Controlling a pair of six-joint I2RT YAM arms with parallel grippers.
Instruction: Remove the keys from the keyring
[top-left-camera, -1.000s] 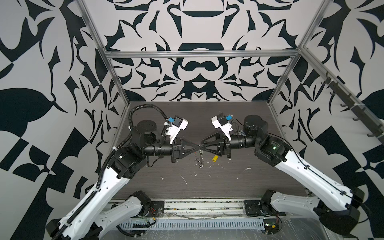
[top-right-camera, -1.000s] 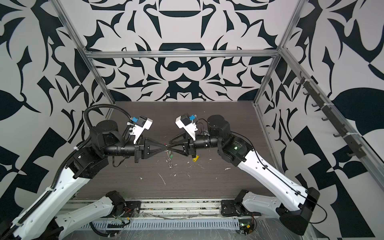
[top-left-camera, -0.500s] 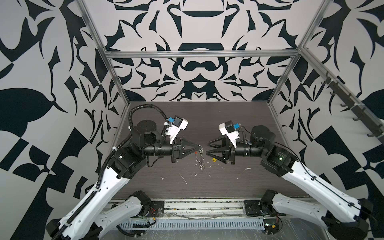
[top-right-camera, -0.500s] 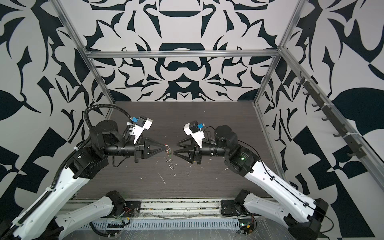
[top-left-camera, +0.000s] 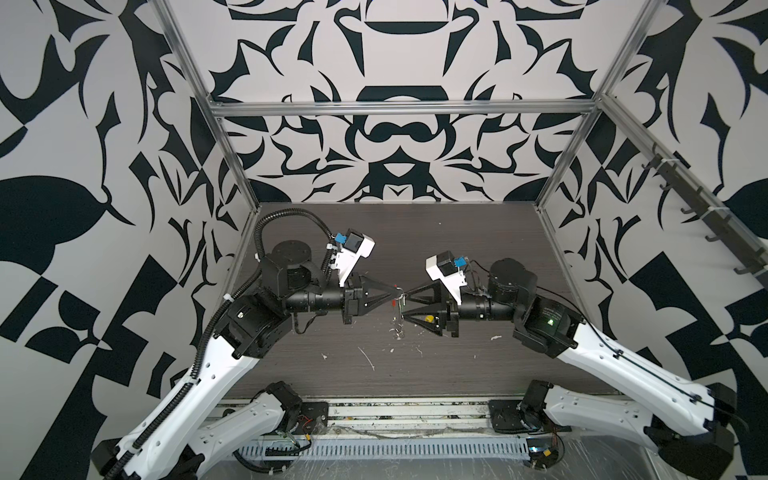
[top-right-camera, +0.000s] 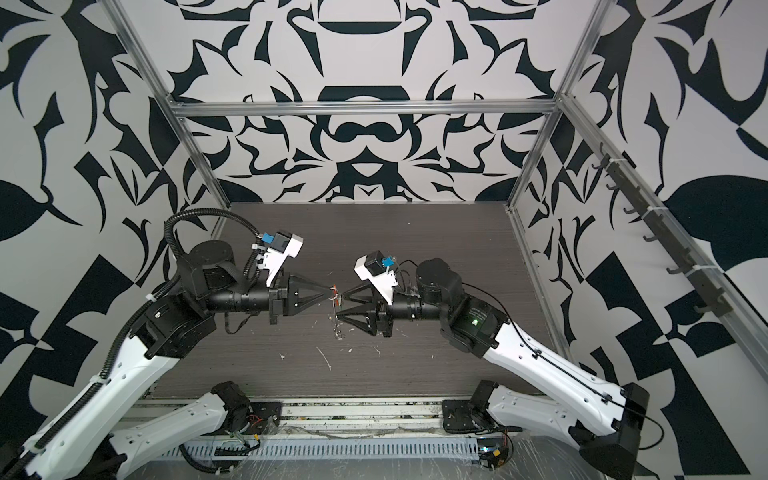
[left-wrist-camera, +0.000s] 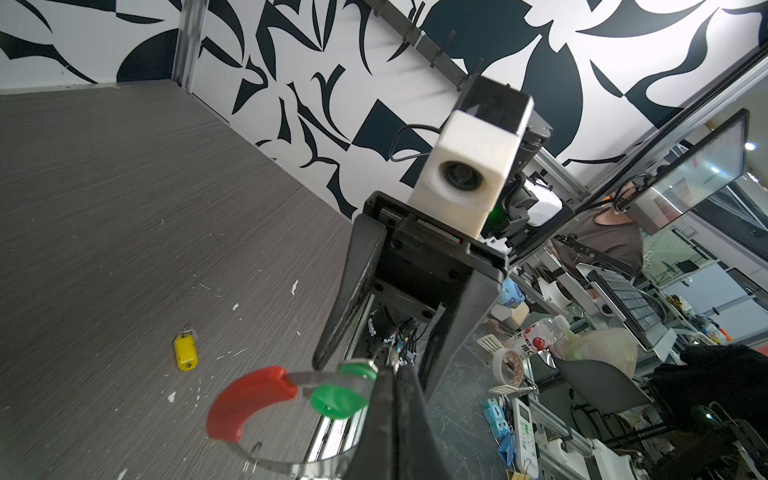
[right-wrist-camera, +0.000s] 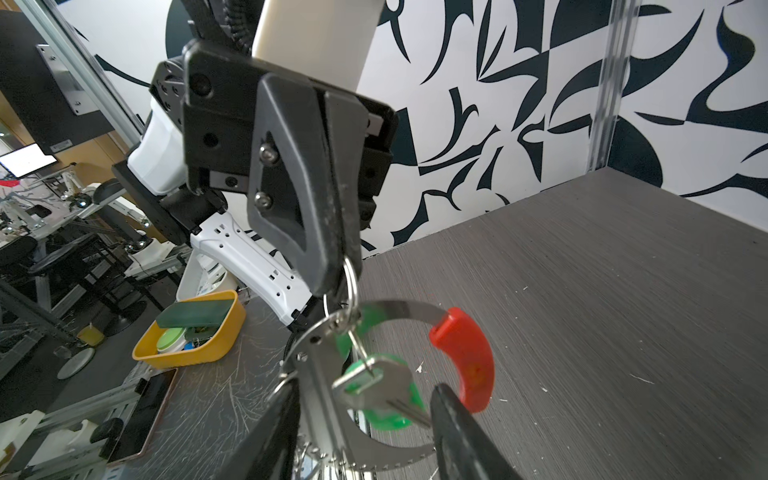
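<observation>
Above the middle of the table (top-left-camera: 478, 249), I am holding both arms level, wrists facing each other. My left gripper (top-left-camera: 397, 289) is pressing its jaws together on the keyring (right-wrist-camera: 322, 399), which is hanging from them with the green key (right-wrist-camera: 374, 384) threaded on it. My right gripper (top-left-camera: 409, 306) is standing with jaws spread, tips just beside the keyring (it was drawn back half a second ago). The yellow key (left-wrist-camera: 185, 351) is lying on the table beneath it, as before. The side walls (top-left-camera: 623, 291) are standing well apart from both arms, and bare tabletop is stretching toward the back wall (top-left-camera: 395, 166).
</observation>
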